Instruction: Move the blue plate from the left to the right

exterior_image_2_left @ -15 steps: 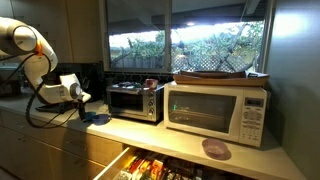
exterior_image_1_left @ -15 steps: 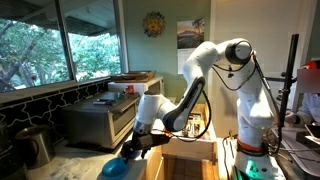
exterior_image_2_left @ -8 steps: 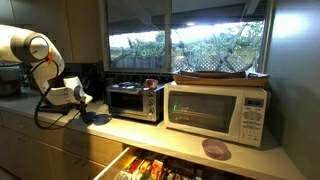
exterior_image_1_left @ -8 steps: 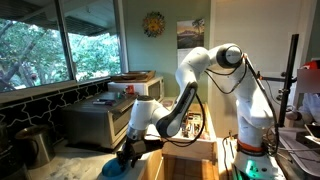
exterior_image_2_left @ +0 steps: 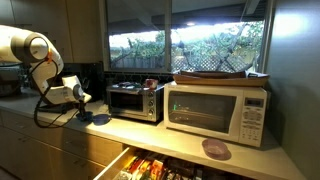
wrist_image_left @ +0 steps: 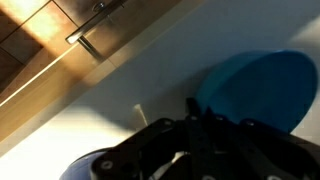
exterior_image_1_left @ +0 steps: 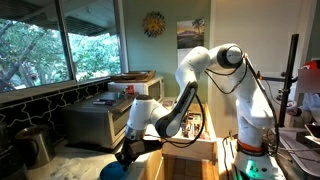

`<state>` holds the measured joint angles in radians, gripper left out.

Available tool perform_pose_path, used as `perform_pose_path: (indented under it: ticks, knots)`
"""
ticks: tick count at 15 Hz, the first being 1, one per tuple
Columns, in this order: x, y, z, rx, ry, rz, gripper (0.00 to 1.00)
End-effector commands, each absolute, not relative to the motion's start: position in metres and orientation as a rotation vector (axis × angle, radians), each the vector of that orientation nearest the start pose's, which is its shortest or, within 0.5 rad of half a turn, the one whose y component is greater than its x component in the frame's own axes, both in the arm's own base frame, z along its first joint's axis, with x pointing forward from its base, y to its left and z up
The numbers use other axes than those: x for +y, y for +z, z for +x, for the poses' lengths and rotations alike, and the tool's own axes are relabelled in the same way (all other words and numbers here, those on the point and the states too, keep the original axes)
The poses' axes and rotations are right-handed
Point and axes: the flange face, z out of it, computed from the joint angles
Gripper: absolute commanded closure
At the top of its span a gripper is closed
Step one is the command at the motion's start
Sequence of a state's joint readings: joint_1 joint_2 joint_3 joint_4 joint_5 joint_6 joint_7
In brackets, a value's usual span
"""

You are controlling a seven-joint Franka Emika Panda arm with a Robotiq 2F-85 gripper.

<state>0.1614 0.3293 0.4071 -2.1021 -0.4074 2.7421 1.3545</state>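
Note:
The blue plate sits on the pale countertop in front of the toaster oven, and shows as a small blue shape (exterior_image_2_left: 98, 119) in both exterior views. In the wrist view the blue plate (wrist_image_left: 258, 88) fills the right side. My gripper (wrist_image_left: 190, 106) comes in from the bottom, with its dark fingers pressed together at the plate's left rim. It is shut on that rim. In both exterior views the gripper (exterior_image_1_left: 127, 155) is low over the plate's edge (exterior_image_2_left: 88, 112). The pinch itself is dark and partly hidden.
A toaster oven (exterior_image_2_left: 135, 100) stands just behind the plate, with a white microwave (exterior_image_2_left: 218, 112) further along the counter. A small purple dish (exterior_image_2_left: 215, 149) lies before the microwave. An open drawer (exterior_image_2_left: 150, 166) full of packets juts out below. A metal pot (exterior_image_1_left: 35, 145) stands nearby.
Over the last second the arm came down onto the plate's edge and the jaws went from wide open to shut. The plate has barely moved.

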Motion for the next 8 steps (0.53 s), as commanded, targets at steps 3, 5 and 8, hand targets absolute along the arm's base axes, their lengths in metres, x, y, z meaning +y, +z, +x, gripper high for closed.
perform_pose_path:
  ticks: [3,5,8]
  knots:
    - [0.332,0.339,0.498,0.703,-0.478,-2.796,0.99]
    - [0.329,0.365,0.49,0.697,-0.537,-2.765,0.99]
    - [0.314,0.404,0.474,0.756,-0.655,-2.748,0.99]
